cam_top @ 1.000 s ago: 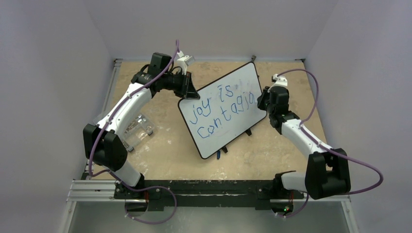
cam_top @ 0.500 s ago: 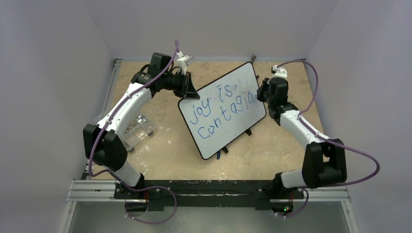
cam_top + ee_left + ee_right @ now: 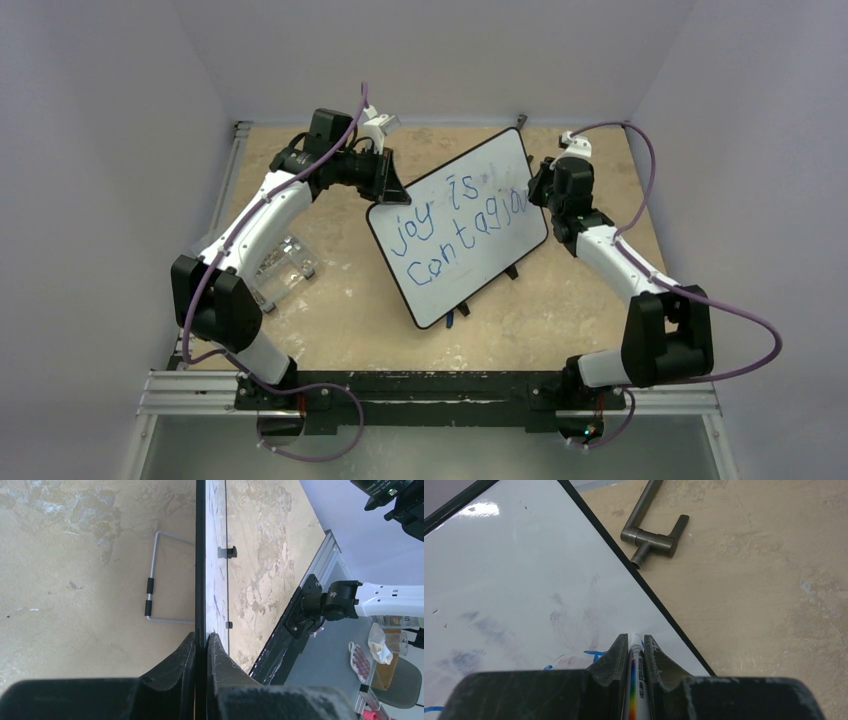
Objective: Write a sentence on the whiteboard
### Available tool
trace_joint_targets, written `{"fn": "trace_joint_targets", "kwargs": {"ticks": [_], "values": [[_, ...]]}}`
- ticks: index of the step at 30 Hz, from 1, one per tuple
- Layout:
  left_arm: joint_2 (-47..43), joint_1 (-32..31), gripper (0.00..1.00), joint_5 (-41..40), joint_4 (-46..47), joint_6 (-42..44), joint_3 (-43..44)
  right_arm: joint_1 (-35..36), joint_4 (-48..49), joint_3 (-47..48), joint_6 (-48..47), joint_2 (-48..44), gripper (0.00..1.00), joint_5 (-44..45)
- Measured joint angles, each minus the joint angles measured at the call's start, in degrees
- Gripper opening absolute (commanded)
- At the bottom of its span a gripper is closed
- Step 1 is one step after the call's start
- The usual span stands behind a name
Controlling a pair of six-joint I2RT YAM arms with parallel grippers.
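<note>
Mid-table, the whiteboard [image 3: 455,293] sits propped at an angle. My left gripper [image 3: 201,640] is pinched on its edge so it can't slide under pen pressure. The right gripper [image 3: 635,639] is clamped on the marker [image 3: 636,690], tip near the right frame, probably finishing the sentence [image 3: 455,225].

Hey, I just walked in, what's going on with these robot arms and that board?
One arm is writing on a large glossy white whiteboard with a thin black frame. The left end effector is clamped on the board's edge, steadying it. The right end effector grips a white marker with a rainbow stripe, tip at the board near its right edge. The blue handwritten sentence reads about "joy is contagiou", apparently unfinished.
</note>
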Motion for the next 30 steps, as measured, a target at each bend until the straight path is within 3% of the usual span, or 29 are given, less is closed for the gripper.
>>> {"fn": "trace_joint_targets", "kwargs": {"ticks": [30], "values": [[0.0,-0.02,0.0,0.68,0.22,0.48,0.0,-0.09,-0.11,-10.75,1.09,-7.26,0.0,2.64]]}}
